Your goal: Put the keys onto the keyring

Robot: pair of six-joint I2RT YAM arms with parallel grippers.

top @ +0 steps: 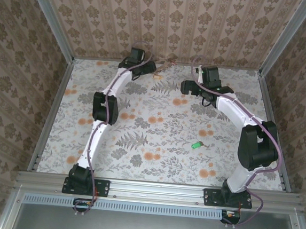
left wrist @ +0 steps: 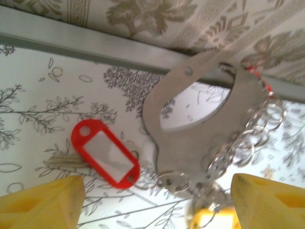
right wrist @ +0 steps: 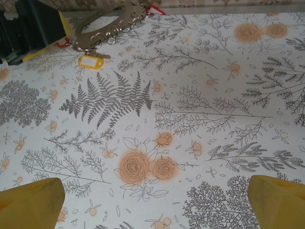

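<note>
Your left gripper [left wrist: 157,205], jaws spread, faces the flat grey metal oval keyring [left wrist: 183,143] at the floral table's [top: 138,164] far edge, probably to steady it. The red-tagged key [left wrist: 105,152] lies just beside it. Your right gripper [right wrist: 155,200], likewise spread, holds nothing.

The floral table [top: 138,156] carries a green key [top: 196,145] mid-right, keyring [left wrist: 190,148] at far edge.

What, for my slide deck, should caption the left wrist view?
Red-tagged key lying beside the flat metal keyring, framed between open yellow jaws.
</note>
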